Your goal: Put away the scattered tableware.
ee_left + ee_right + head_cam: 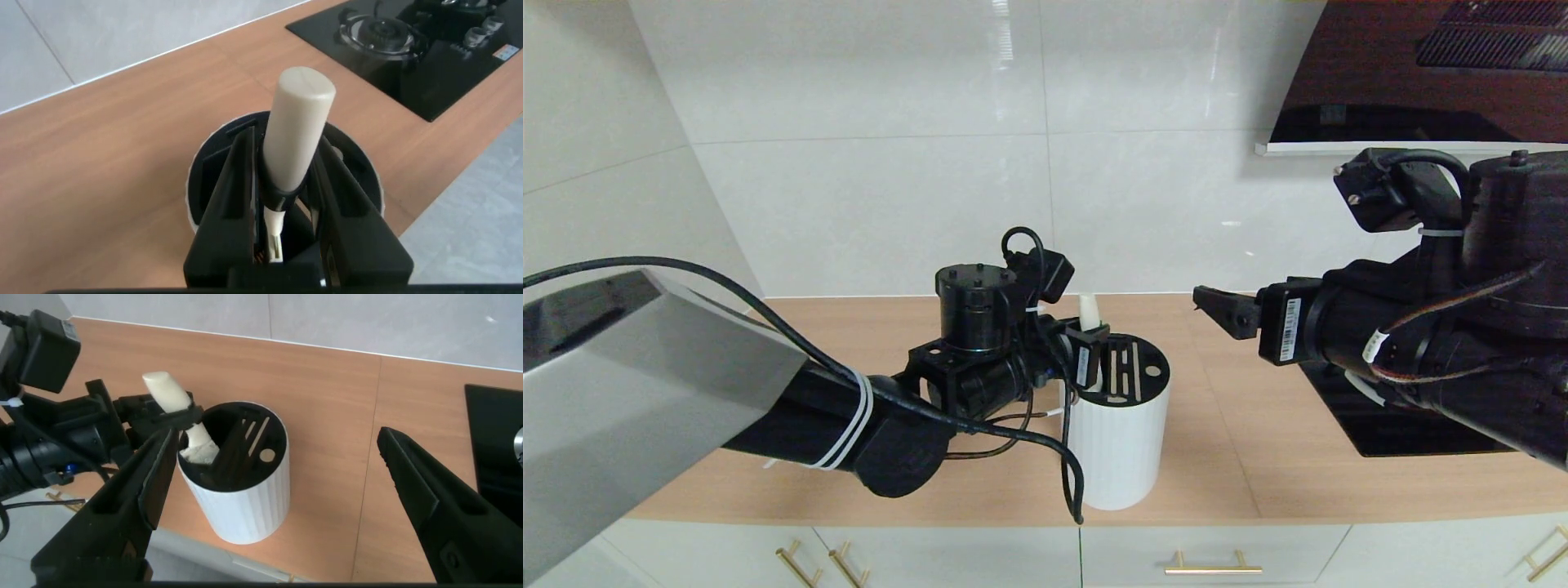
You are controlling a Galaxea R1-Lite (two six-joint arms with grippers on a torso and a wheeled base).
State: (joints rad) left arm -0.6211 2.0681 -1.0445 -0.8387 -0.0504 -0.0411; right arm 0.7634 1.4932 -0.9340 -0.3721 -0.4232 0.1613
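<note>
The left gripper (1092,336), wrist level, is pinching the cream-handled utensil (298,122) upright at the slotted top of the white holder (1119,445), near the countertop's (1241,465) front edge. The right gripper (276,441) is hovering spread wide nearby; its wrist's barcode sticker (1290,328) is illegible.

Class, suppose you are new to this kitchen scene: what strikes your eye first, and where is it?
The left gripper, shut on a cream-handled utensil, stands right over the white slotted holder near the counter's front edge. The right gripper hangs open to the holder's right, above the counter beside the black hob.
</note>
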